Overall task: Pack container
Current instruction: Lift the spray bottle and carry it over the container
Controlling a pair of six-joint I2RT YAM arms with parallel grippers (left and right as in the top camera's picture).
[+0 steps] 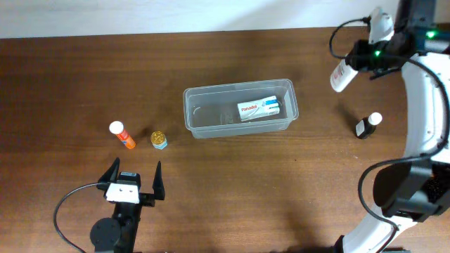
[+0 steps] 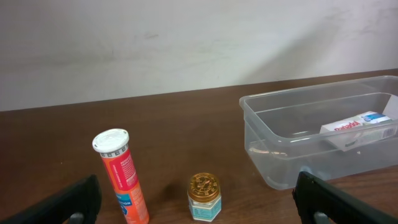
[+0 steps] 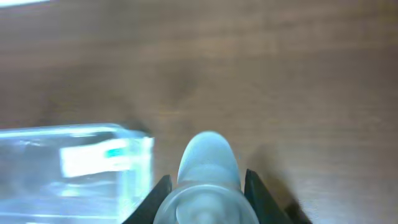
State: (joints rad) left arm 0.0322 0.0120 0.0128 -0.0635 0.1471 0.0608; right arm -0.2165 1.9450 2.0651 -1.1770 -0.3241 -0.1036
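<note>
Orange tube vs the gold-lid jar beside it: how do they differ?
The orange tube is tall and slim; the gold-lid jar is short and squat. The orange tube has a white cap over an orange body; the gold-lid jar has a gold lid over a pale body. The gold-lid jar stands nearer the container than the orange tube does. Shared: both stand upright on the table, outside the container.
</note>
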